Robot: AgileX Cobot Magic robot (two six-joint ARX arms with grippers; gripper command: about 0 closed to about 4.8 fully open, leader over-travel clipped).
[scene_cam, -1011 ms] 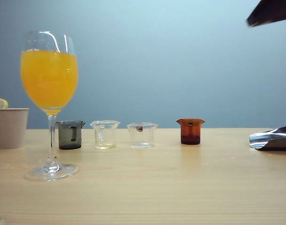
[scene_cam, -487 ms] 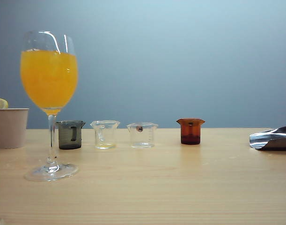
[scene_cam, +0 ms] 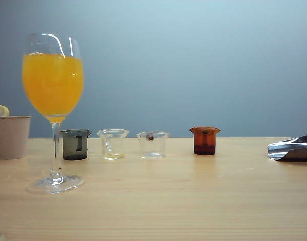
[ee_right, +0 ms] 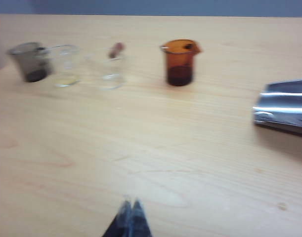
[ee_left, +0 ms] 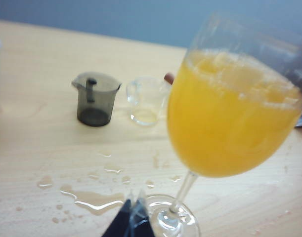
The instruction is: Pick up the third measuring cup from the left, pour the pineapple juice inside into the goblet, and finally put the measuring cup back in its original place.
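Third measuring cup (scene_cam: 152,144) upright, both grippers (ee_left: 132,217) (ee_right: 129,219) closed.

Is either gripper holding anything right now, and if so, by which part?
Nothing is held. The left gripper, near the goblet, and the right gripper, above bare table, both have jaws shut on nothing.

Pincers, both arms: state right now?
Left pincer: closed, holding nothing, above the table near the goblet foot.
Right pincer: closed, holding nothing, over bare table short of the cup row.
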